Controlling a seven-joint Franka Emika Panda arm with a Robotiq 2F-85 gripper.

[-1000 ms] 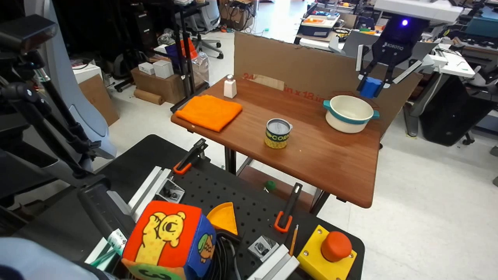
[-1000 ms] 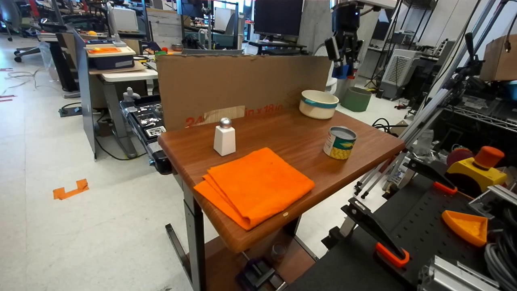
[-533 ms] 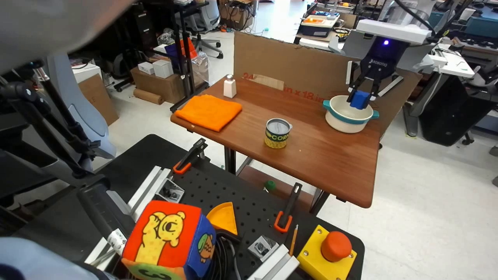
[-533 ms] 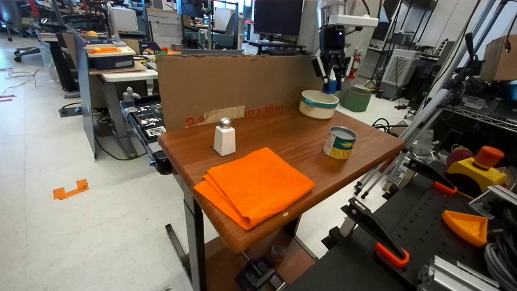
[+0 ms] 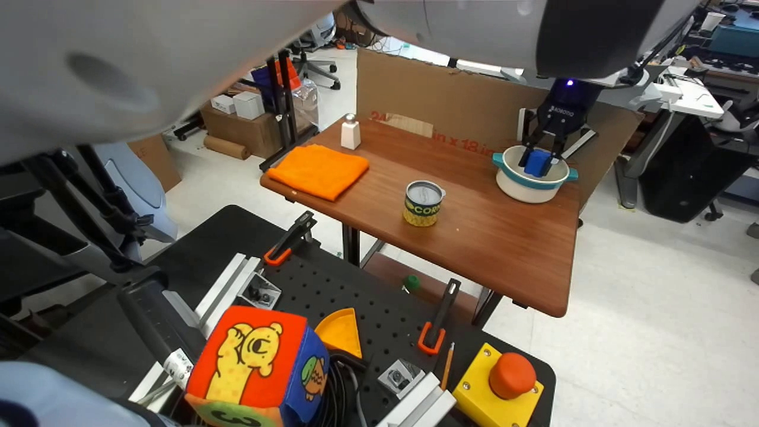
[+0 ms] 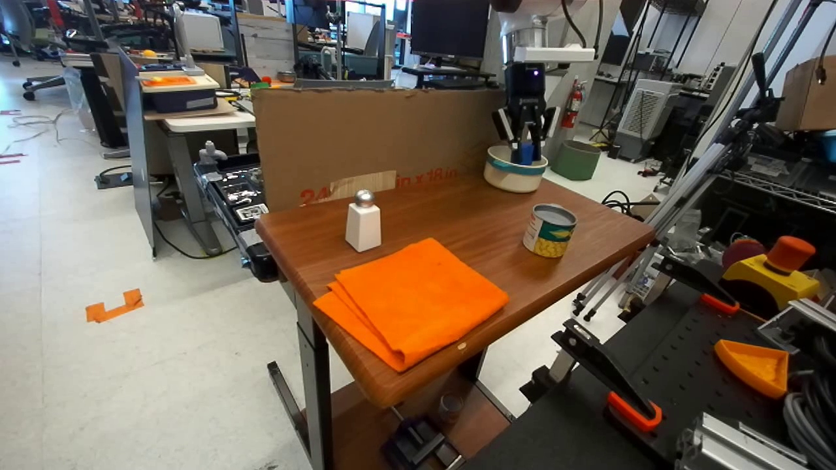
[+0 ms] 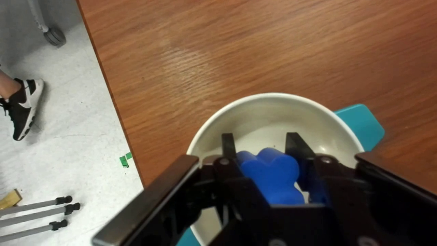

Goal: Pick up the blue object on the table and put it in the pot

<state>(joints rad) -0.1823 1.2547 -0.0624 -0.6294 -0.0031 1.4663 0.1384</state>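
The blue object (image 5: 537,163), with rounded lobes, sits between the fingers of my gripper (image 7: 260,141). It also shows in the wrist view (image 7: 273,174) and in an exterior view (image 6: 526,154). The gripper is shut on it, with a finger on either side. The white pot (image 5: 522,188) with teal rim and handles stands at the far corner of the reddish-brown table (image 5: 492,249). The fingertips and blue object are inside the pot's opening, at about rim height or slightly below. Whether the object touches the pot's bottom cannot be seen.
A cardboard sheet (image 5: 450,101) stands upright behind the pot along the table's back edge. A corn can (image 5: 423,204), a folded orange cloth (image 5: 320,169) and a white shaker (image 5: 350,133) stand or lie on the table. The table edge is close beside the pot.
The gripper has come down from above and beyond the pot into its opening, with the blue object still held. The arm now covers the top of an exterior view. The pot has not moved.
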